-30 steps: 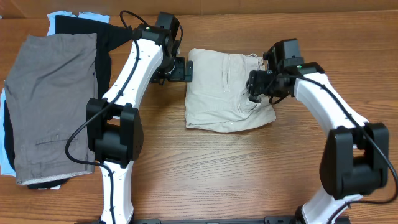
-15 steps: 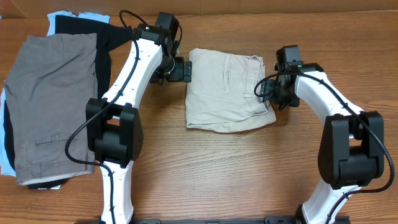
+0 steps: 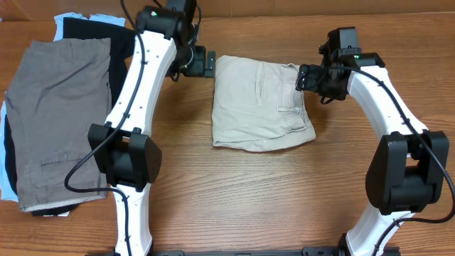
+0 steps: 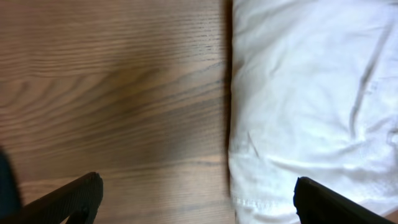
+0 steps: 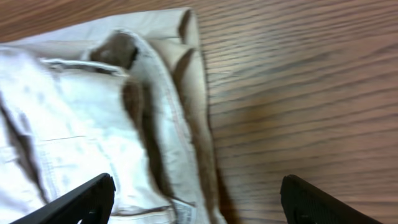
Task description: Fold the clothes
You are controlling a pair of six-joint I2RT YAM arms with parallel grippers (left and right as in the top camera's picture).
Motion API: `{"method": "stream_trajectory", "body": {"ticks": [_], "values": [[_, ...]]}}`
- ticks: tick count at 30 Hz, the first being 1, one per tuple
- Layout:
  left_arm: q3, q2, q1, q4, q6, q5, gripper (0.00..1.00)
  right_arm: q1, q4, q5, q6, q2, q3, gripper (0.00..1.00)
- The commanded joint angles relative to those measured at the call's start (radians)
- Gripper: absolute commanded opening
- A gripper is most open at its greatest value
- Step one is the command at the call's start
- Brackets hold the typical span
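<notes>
The beige khaki shorts [image 3: 259, 103] lie folded into a rectangle at the table's middle. They also show in the left wrist view [image 4: 311, 99] and in the right wrist view [image 5: 93, 124]. My left gripper [image 3: 208, 64] is open and empty at the shorts' upper left corner. My right gripper [image 3: 304, 77] is open and empty at the shorts' upper right edge. Grey shorts [image 3: 57, 107] lie flat at the far left on top of black [image 3: 117, 43] and light-blue [image 3: 71, 18] pieces.
The garment pile at the left reaches the table's left edge. Bare wooden table [image 3: 249, 199] lies in front of the beige shorts and between the arm bases.
My right gripper has opened a little wider at the beige shorts' right edge and moved up and right. My left gripper has lifted back slightly toward the far side. The shorts now lie flatter.
</notes>
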Motion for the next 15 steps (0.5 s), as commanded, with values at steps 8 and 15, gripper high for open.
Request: {"method": "stream_trajectory", "body": {"ticks": [8,15], "values": [[0.372,-0.039,0.007,-0.28,0.063,-0.009,1.0,-0.002,0.003,-0.179,-0.005,0.146,0.011,0.96],[0.496,-0.13,-0.001,-0.287,0.063,0.055,1.0,-0.001,0.019,-0.234,-0.004,0.175,-0.006,0.93]]}}
